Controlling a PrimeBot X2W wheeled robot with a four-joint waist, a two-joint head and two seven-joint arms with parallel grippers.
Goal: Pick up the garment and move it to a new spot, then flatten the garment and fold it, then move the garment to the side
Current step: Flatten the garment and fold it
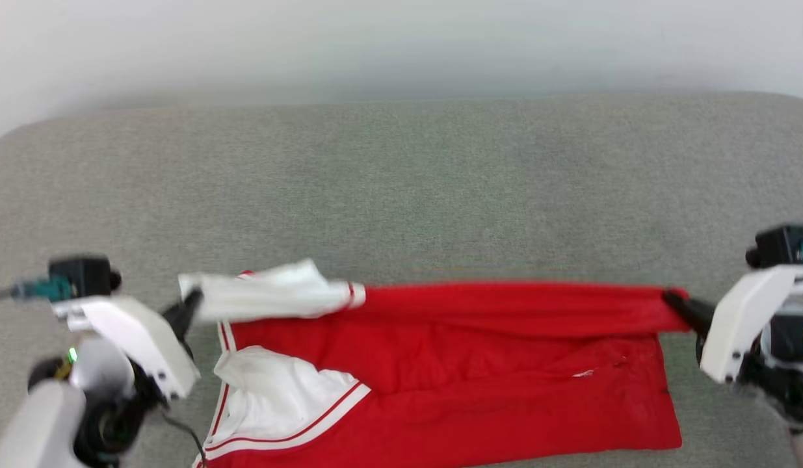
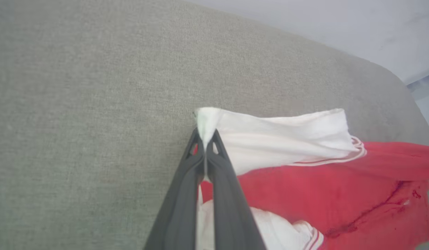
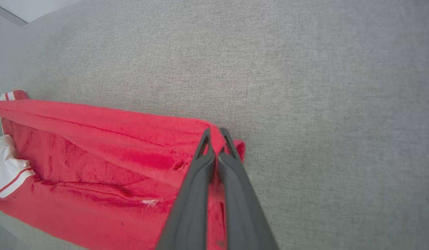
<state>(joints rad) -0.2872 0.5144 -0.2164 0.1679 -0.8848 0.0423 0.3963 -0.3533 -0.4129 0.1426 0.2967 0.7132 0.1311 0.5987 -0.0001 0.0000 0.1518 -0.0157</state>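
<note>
Tension shows along the far edge of the garment (image 1: pixel 466 370), which lies across the grey cushion (image 1: pixel 401 188) with its long axis running left to right between my two arms. My left gripper (image 1: pixel 192 307) is clamped on a corner of the white end panel (image 1: pixel 264 296), jaws pressed together with cloth pinched between them. My right gripper (image 1: pixel 675 301) is clamped the same way on the red corner at the opposite end. The held edge runs nearly straight from one grip to the other, and the rest of the fabric spreads toward me, rumpled near the left. Each arm holds its own end, so neither is nearer. I judge the next move must take both ends together, square to that axis
</note>
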